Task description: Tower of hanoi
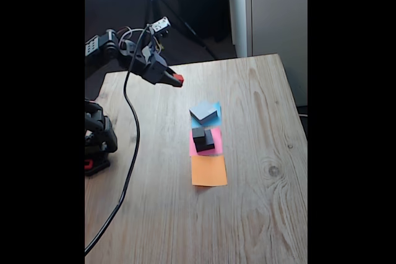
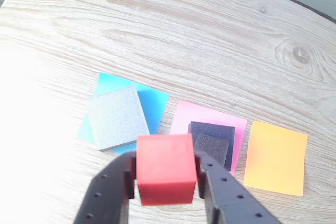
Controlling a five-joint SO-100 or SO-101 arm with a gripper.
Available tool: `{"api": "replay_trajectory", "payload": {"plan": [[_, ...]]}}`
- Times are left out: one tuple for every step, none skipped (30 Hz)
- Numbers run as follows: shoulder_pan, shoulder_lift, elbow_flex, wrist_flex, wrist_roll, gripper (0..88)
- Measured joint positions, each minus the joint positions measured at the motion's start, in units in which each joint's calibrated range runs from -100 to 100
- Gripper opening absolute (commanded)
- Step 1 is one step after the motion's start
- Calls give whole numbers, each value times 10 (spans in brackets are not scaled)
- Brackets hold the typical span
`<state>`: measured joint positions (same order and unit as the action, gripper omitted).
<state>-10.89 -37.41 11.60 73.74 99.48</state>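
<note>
The wooden surface [image 1: 260, 214] carries three paper squares in a row: in the fixed view, blue paper [image 1: 216, 110] farthest from the camera, pink paper [image 1: 216, 135] in the middle, and orange paper [image 1: 208, 170] nearest. In the wrist view they run left to right as blue [image 2: 155, 103], pink [image 2: 210, 116] and orange [image 2: 275, 156], each close beside the next.

The arm [image 1: 133, 51] reaches in from the left of the fixed view, held above the surface and well apart from the papers, with a black cable [image 1: 130, 153] hanging from it down across the wood.

The wide flat grey block [image 1: 203, 112] lies on the blue paper, turned slightly against it; the wrist view shows it [image 2: 118, 117] covering the left part of that sheet. The medium black block [image 1: 205, 141] sits on the pink paper, and the small dark grey block [image 1: 198, 133] rests on top of it, seen again in the wrist view as black [image 2: 212, 129] below dark grey [image 2: 212, 148].

The tool [image 1: 177, 79] is closed on the tiny red cube [image 1: 178, 78], raised in the air away from the stack. In the wrist view the tool [image 2: 166, 169] has one finger pressed against each side of the cube [image 2: 165, 166], its jaws parted just as far as the cube is wide.
</note>
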Motion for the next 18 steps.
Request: {"api": "replay_trajectory", "payload": {"plan": [[-5, -3, -10, 11, 0, 44], [-9, -8, -17, 20, 0, 44], [-13, -11, -19, 26, 0, 44], [-18, -14, -19, 28, 0, 44], [-22, -15, -19, 28, 0, 45], [-25, -18, -16, 27, 0, 45], [-28, -23, -3, 25, 0, 45], [-32, -30, 13, 17, 0, 45], [-36, -41, 40, -2, 0, 45], [-38, -52, 72, -30, 0, 46], [-41, -67, 110, -60, 0, 46], [-43, -81, 157, -99, 0, 46], [-46, -91, 198, -131, 0, 47], [-49, -99, 247, -169, 0, 49], [-52, -103, 286, -205, 0, 49], [-53, -106, 329, -247, 0, 50], [-55, -107, 369, -290, 0, 50], [-57, -107, 409, -334, 0, 50]]}}
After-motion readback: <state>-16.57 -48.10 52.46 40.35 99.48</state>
